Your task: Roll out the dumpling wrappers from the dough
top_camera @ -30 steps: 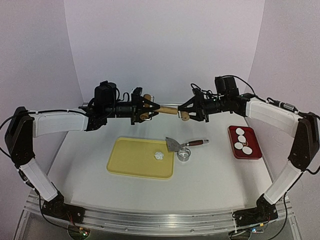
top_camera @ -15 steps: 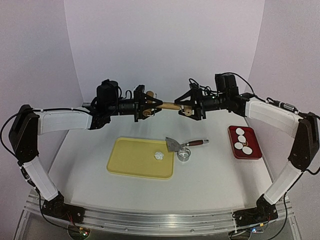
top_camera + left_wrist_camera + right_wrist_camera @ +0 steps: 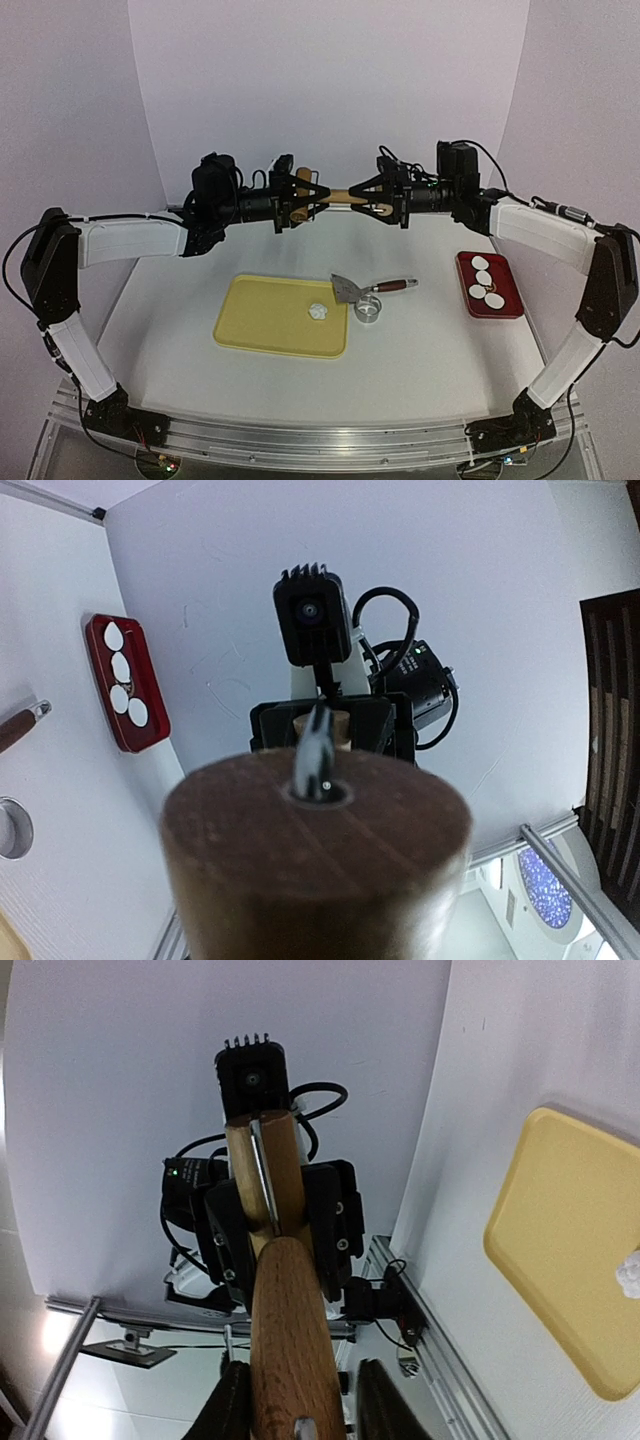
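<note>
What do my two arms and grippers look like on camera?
Both arms match: left arm and right arm have white link shells with black joints. The left gripper and right gripper are black, angular, two-fingered; black cables loop over each wrist.

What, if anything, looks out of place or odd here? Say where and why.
Only the rolling pin: it hangs level in mid-air between the left gripper and right gripper, behind the yellow tray, not down on the dough lump there. Nothing looks spilled or damaged.
</note>
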Tool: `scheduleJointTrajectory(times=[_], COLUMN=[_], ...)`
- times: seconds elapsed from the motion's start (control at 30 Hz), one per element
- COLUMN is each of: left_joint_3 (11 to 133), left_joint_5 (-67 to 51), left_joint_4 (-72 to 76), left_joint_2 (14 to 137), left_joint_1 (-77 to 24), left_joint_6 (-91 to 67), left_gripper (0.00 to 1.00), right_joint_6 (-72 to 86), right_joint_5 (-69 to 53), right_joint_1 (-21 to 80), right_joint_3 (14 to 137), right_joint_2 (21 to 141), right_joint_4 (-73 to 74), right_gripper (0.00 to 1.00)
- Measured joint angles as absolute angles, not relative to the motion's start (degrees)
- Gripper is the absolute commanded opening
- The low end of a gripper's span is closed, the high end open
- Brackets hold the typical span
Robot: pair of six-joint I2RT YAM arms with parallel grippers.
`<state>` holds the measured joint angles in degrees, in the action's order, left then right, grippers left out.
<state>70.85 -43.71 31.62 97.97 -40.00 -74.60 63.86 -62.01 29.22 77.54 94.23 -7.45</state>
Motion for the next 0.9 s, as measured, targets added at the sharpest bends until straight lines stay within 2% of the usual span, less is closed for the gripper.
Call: scheduleJointTrajectory(times=[0.1, 0.2, 0.3, 0.43, 0.57, 0.73, 0.9], left_joint_3=[71.15, 71.73, 72.07, 71.87, 69.69, 67.51, 64.15], left_joint_5=[-43.62, -42.16, -38.58, -32.12, -27.17, -21.73, -16.49], left_joint_4=[30.75, 23.31, 10.59, -8.01, -21.62, -34.58, -43.35], left_joint_2=[97.89, 97.61, 97.15, 94.21, 86.25, 78.67, 82.53], left_joint_1=[-40.01, -40.1, -40.62, -40.55, -37.29, -31.72, -30.63], left_joint_6=[-73.12, -69.87, -65.38, -60.09, -56.35, -51.5, -46.02], left_gripper=[0.47, 0.76, 0.88, 0.95, 0.96, 0.88, 0.84], right_joint_6=[64.11, 62.67, 58.67, 52.08, 48.31, 48.08, 49.56], right_joint_5=[-61.98, -60.24, -55.83, -49.53, -45.27, -42.64, -41.41], right_joint_1=[29.21, 29.38, 30.15, 30.75, 30.99, 31.32, 31.94], right_joint_3=[77.08, 75.99, 74.22, 71.87, 67.91, 63.6, 62.91], right_joint_2=[94.15, 93.83, 92.75, 89.78, 85.3, 83.02, 83.3], right_joint_4=[-9.16, -8.47, -3.38, 7.74, 15.53, 21.31, 24.21], right_gripper=[0.0, 0.0, 0.0, 0.0, 0.0, 0.0, 0.0])
